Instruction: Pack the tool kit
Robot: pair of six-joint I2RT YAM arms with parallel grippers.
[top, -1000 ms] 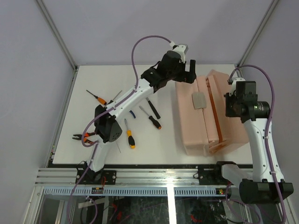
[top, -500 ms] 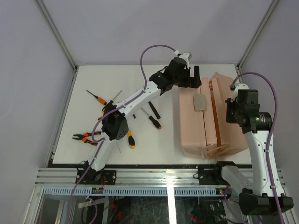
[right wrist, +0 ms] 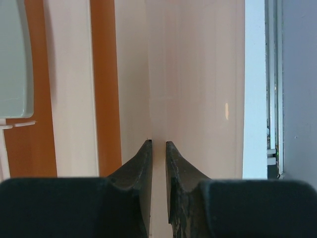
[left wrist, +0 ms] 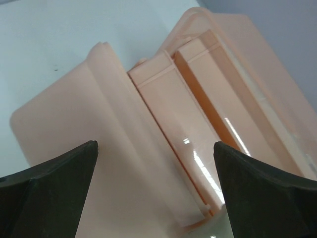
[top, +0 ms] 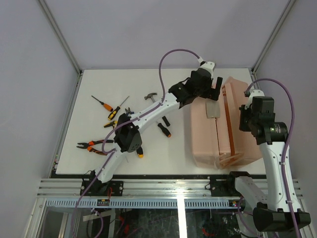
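Only the overhead view shows the hammer (top: 151, 96), pliers (top: 91, 145) and screwdrivers (top: 103, 103) lying on the white table (top: 94, 84) left of the salmon-pink toolbox (top: 205, 141), over whose far edge the outstretched left gripper (top: 213, 87) hangs wide open, while the right gripper (right wrist: 158, 148) pinches its thin right-hand wall from above

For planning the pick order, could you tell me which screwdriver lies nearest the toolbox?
The black-and-orange screwdriver just left of the toolbox; the rest lie farther left, toward the pliers.
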